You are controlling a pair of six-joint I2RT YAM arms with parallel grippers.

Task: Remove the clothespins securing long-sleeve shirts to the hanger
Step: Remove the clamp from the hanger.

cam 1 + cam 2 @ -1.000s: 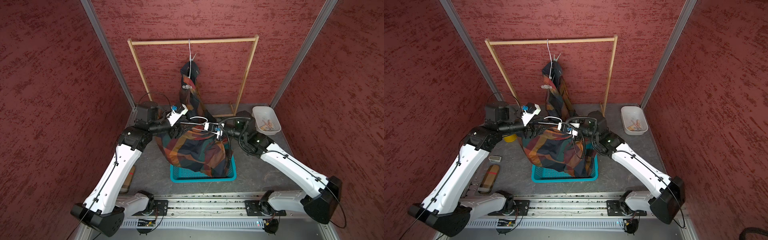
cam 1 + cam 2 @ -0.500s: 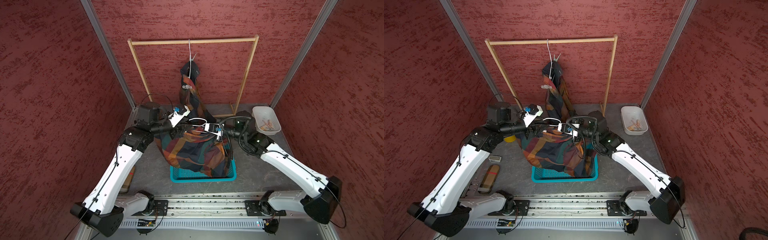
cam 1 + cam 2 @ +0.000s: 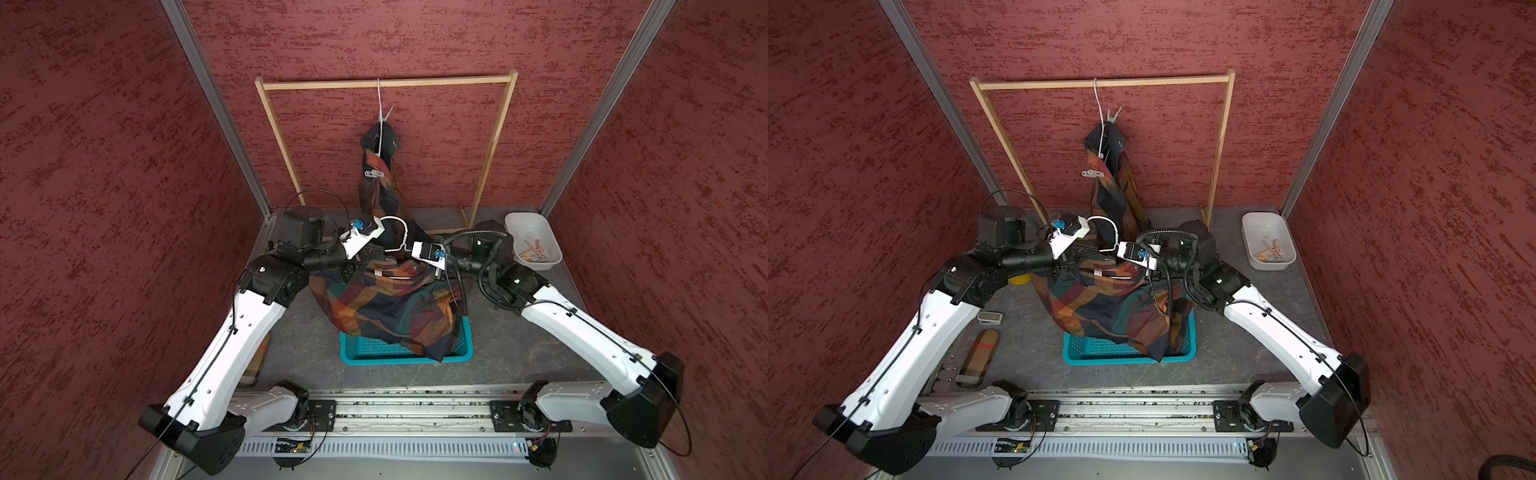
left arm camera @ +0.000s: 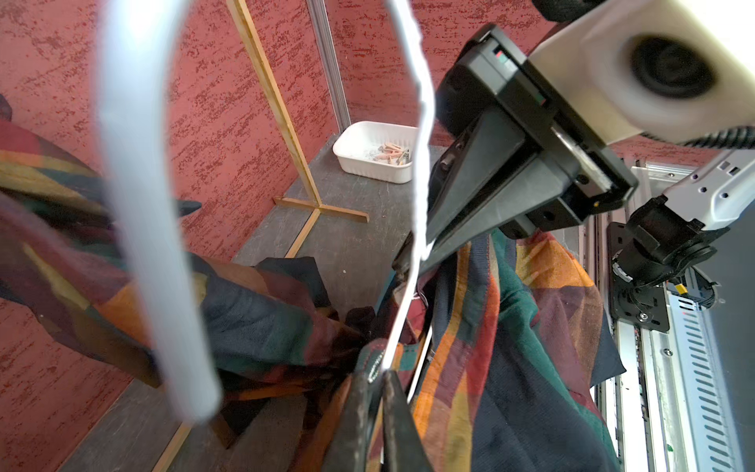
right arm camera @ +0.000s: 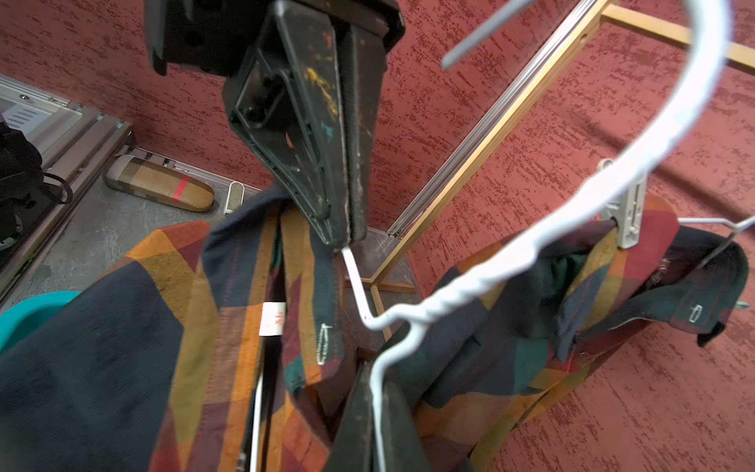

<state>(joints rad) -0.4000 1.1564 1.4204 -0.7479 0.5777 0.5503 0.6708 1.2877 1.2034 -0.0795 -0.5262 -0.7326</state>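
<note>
The left gripper has its jaws pressed together on the thin wire of the white wire hanger. The right gripper is closed on the same wire, on the other side of the twisted neck. Between them the hanger carries one plaid shirt, which droops into the teal basket.

The clothespins are well apart from both pairs of jaws. A whitish clothespin clips the second plaid shirt, which hangs on the wooden rack behind the arms. An upper clothespin, also pale, sits at its collar. Loose clothespins lie in the white tray on the floor by the right arm.

Both top views give this whole arrangement, but there the wrist cameras cover the fingertips. Only the wrist views show the grips. The left wrist view follows the wire from its own fingers up to the right gripper's tips. The right wrist view shows the left gripper's tips pinching the wire, and behind them the whitish clothespin on the hung shirt's shoulder.
</note>
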